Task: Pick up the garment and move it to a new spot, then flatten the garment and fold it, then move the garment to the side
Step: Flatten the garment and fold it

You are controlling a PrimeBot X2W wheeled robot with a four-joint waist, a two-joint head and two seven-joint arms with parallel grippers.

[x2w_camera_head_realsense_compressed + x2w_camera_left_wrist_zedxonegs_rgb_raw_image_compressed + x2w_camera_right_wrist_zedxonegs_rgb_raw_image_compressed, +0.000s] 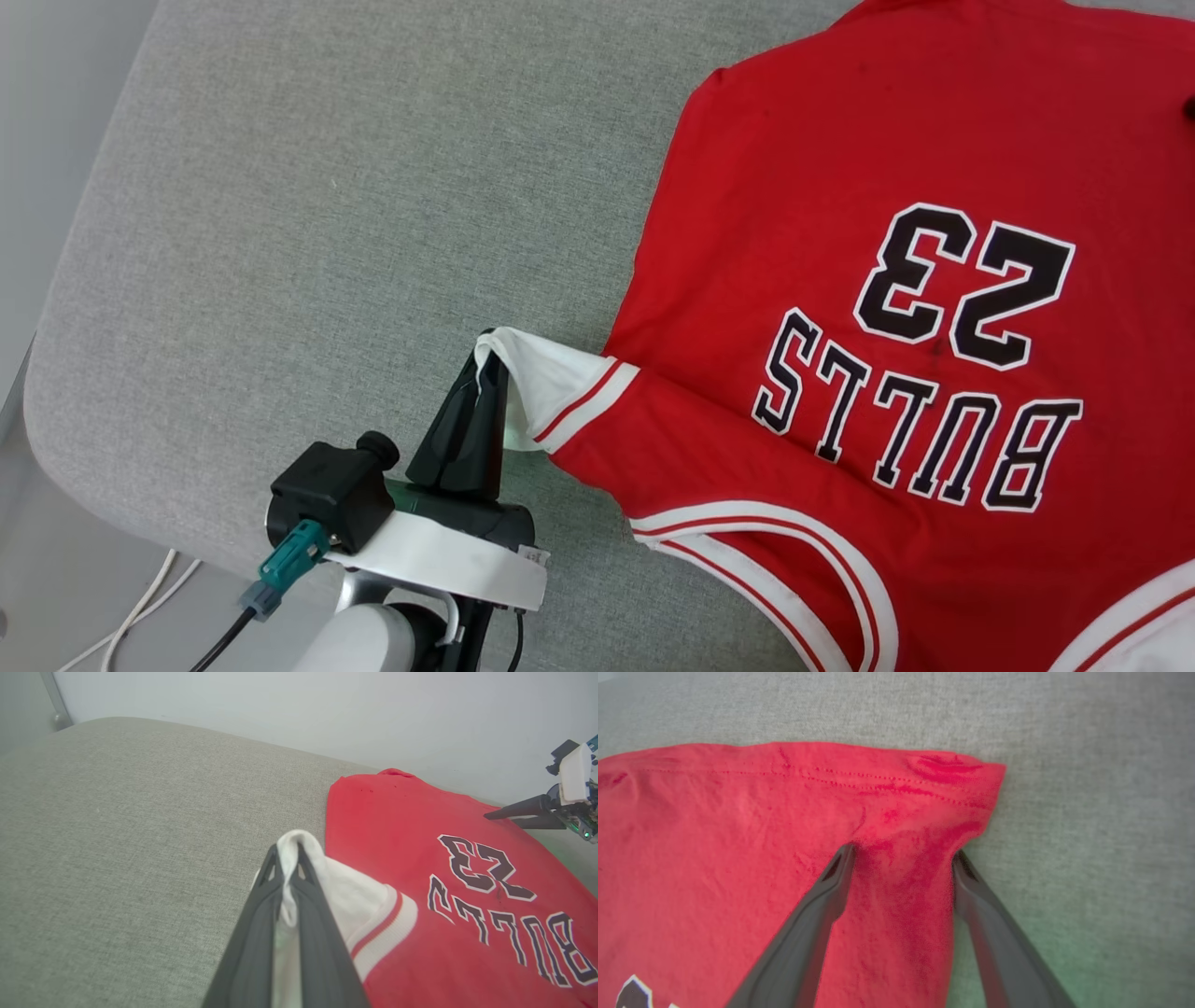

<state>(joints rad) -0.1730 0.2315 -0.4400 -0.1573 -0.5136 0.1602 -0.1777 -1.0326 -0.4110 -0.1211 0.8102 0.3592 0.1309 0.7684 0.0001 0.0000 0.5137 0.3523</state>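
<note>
The red garment [896,280] lies spread on the grey cushion, its black "BULLS 23" lettering face up and upside down to me. My left gripper [487,355] is shut on the tip of its white sleeve [551,387], drawn out to the left; the pinched cloth [292,858] bulges over the fingertips in the left wrist view. My right gripper [903,854] stands open over the garment's far hem corner [952,779], its two fingers wide apart with red cloth between them. That gripper [502,814] also reaches in from the right edge of the left wrist view.
The grey fabric cushion [327,215] stretches bare to the left of the garment, with its rounded edge [56,373] near my left arm. Pale floor and a white cable [140,611] lie below that edge. A pale wall [280,704] rises behind the cushion.
</note>
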